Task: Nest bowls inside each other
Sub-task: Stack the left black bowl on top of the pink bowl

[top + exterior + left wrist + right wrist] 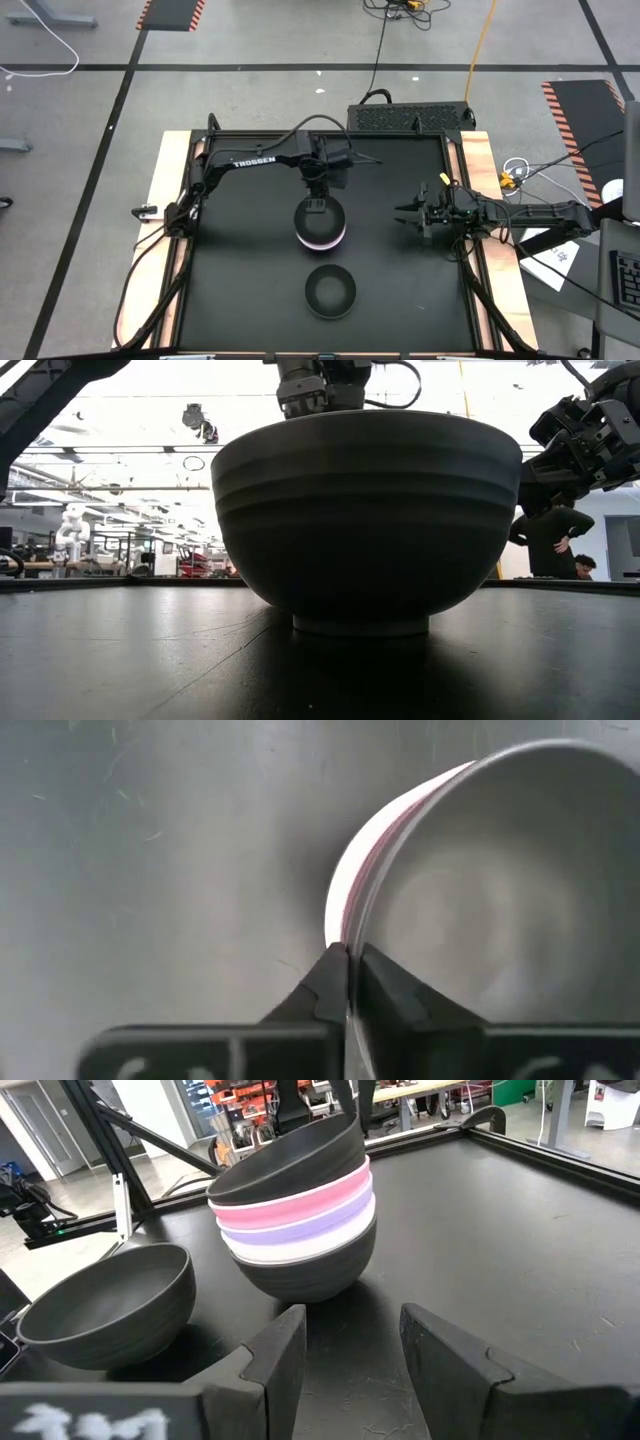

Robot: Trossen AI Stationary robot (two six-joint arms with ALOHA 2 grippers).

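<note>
A stack of several nested bowls (320, 228) stands mid-table: black at the bottom (305, 1270), then white, lavender, pink, and a black bowl on top (290, 1160). The whole stack leans. My left gripper (316, 207) is over its far rim and shut on it. One more black bowl (330, 290) stands alone on its foot nearer the near edge, and it fills the low view (368, 520). My right gripper (350, 1350) hovers open to the right of the stack (408, 214), touching nothing. My left gripper pinches the far rim of the top black bowl (352, 925), one finger (385, 995) inside the bowl and one finger (322, 985) outside, coming from above. The pink and white rims show right beside the outer finger. The held side sits higher, so the bowl is tilted.
The black mat (250, 280) is ringed by a raised black frame (172, 200). Cables run along both side edges. In the low view a person (552, 540) stands in the room beyond the table. Bare mat lies left of the bowls.
</note>
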